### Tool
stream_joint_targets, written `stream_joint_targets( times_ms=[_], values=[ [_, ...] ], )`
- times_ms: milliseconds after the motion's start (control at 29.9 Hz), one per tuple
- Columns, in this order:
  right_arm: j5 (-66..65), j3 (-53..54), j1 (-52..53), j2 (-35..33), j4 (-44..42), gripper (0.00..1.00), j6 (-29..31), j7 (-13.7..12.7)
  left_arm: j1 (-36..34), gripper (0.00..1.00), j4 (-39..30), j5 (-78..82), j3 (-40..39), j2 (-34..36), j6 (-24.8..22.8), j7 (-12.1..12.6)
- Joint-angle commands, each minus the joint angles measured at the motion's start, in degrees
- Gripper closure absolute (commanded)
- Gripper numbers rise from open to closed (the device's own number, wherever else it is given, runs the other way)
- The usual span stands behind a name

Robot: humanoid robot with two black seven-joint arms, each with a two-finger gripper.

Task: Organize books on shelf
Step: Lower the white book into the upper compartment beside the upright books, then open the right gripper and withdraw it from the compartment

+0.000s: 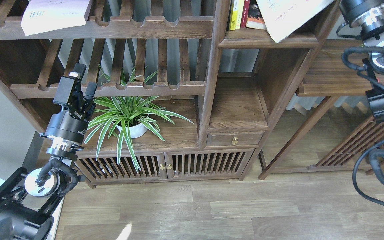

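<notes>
Left gripper [82, 79] jaws apart, empty; right jaws out of view.

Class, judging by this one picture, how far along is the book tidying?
Done: a yellow book and a red one stand upright on the shelf. In hand: the large white book hangs tilted over its front edge. Left: the pale book lies on the slatted rack. The left pincer is empty.

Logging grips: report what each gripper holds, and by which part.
Left gripper is open and holds nothing. Right gripper is out of view above; whether it holds the tilted large white book cannot be told.
</notes>
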Motion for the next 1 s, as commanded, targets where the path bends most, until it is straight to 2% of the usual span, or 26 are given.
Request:
stream_joint_targets(
  times_ms=[0, 201, 435, 635, 803, 903, 970],
  values=[
    [0.0, -0.2, 1.5, -0.2, 0.2, 0.45, 0.0, 0.0, -0.4, 0.02, 0.3, 0.0, 0.1, -0.1, 0.0, 0.0],
    [0.1, -0.2, 2.5, -0.3, 1.3, 0.45, 0.0, 0.0, -0.6, 0.02, 0.4, 0.0, 0.1, -0.1, 0.0, 0.0],
    [0.5, 0.7, -3.5, -1.8, 10.3, 0.45, 0.2, 0.0, -0.9, 0.02, 0.7, -0.1, 0.1, -0.3, 0.0, 0.0],
    [0.6, 2.2, -9.1, -1.8, 18.0, 0.43, 1.3, 0.1, -4.0, 0.03, 0.7, -0.7, 0.1, -0.6, 0.0, -0.8],
    [0.7, 4.2, -15.1, -3.4, 22.8, 0.42, 4.9, -0.2, -5.4, 0.03, 0.7, -0.7, 0.1, -0.7, 0.0, -0.8],
    [0.4, 4.2, -21.8, -5.3, 24.8, 0.42, 12.0, -0.6, -6.4, 0.03, 0.6, -0.7, 0.1, -0.9, 0.0, -0.8],
    [0.1, 4.2, -25.1, -5.5, 25.5, 0.42, 13.3, -0.8, -6.9, 0.03, 0.6, -0.7, 0.1, -0.9, 0.0, -0.8]
  ],
)
